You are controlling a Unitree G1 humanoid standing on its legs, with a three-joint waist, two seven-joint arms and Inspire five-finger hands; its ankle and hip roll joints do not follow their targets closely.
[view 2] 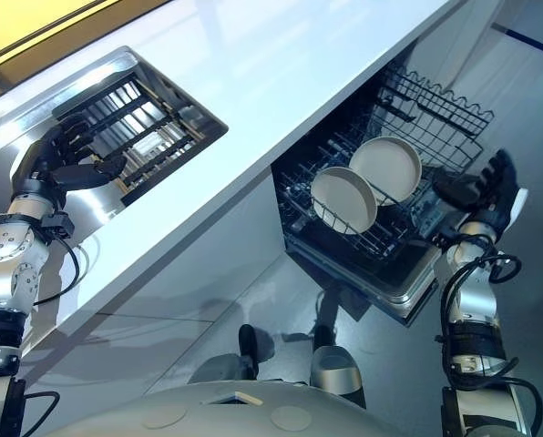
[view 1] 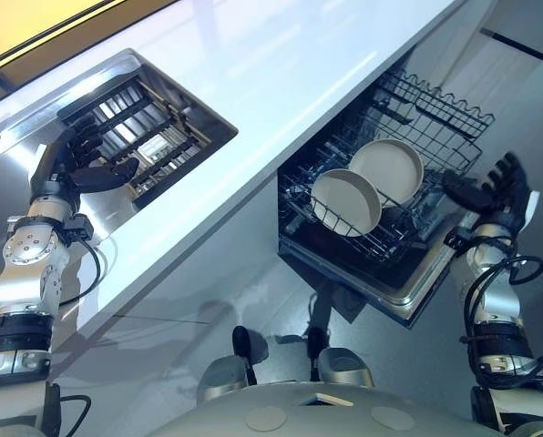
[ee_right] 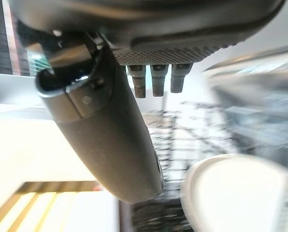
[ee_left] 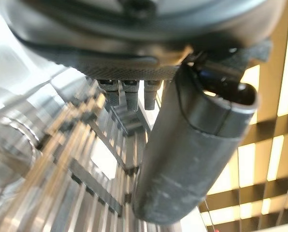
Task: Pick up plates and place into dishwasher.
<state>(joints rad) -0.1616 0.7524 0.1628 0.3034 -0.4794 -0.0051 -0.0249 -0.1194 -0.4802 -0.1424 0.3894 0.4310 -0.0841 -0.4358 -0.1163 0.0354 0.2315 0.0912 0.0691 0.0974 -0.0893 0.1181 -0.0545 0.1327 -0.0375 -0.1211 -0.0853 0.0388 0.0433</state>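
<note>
Two pale round plates (view 1: 345, 202) (view 1: 387, 170) stand on edge side by side in the pulled-out lower rack (view 1: 435, 114) of the open dishwasher. My right hand (view 1: 499, 191) hovers just right of that rack, open with fingers spread and nothing in it; its wrist view shows a plate (ee_right: 240, 193) past the thumb (ee_right: 110, 140). My left hand (view 1: 76, 164) is over the left side of the sink (view 1: 176, 77), open and holding nothing. The slatted drying rack (ee_left: 86, 159) lies beyond its thumb (ee_left: 192, 145).
A long white counter (view 1: 281, 82) runs between the sink and the dishwasher. The dishwasher door (view 1: 408, 291) is folded down below the rack. A dark slatted rack (view 1: 135, 127) sits inside the steel sink.
</note>
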